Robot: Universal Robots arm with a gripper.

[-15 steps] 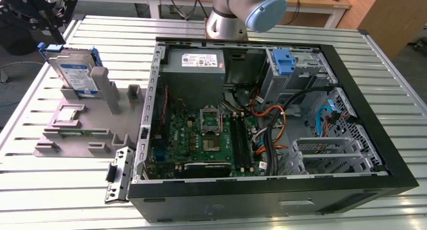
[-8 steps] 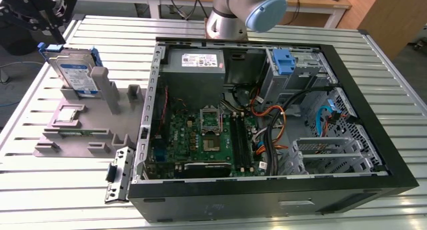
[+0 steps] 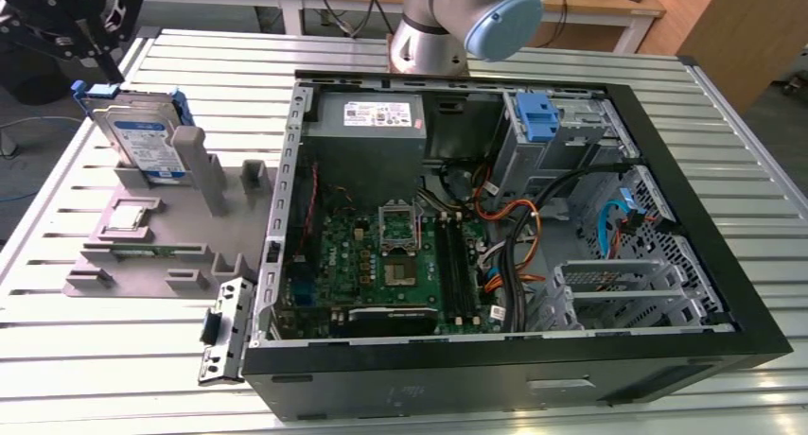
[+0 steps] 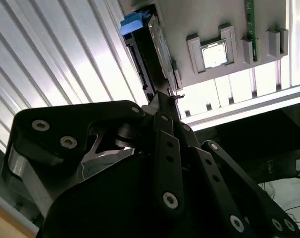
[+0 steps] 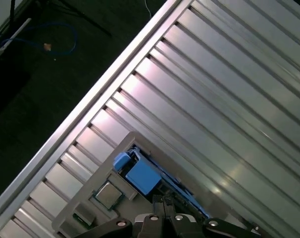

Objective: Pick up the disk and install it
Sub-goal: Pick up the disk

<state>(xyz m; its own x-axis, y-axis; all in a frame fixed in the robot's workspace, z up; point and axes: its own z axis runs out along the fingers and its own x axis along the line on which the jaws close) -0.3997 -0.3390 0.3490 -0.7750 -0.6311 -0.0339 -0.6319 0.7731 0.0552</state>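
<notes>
The disk (image 3: 142,137) is a silver drive with a white-and-blue label in a blue bracket. It stands on edge in a grey fixture (image 3: 139,255) at the exterior view's left. Both wrist views show it edge-on, in the second wrist view as the disk (image 4: 157,39) and in the first wrist view as its blue end (image 5: 142,176). My gripper (image 3: 108,71) hangs just above the disk's top far corner. In both wrist views the black fingers meet at a point, so the gripper (image 4: 165,96) (image 5: 162,201) looks shut with nothing between them.
An open computer case (image 3: 707,217) lies at the exterior view's right, with a motherboard, cables, a grey power supply (image 3: 369,118) and a blue bracket (image 3: 536,113) in a drive bay. The fixture also holds a chip (image 4: 214,55). The ribbed metal table (image 3: 127,359) ends just beyond the fixture.
</notes>
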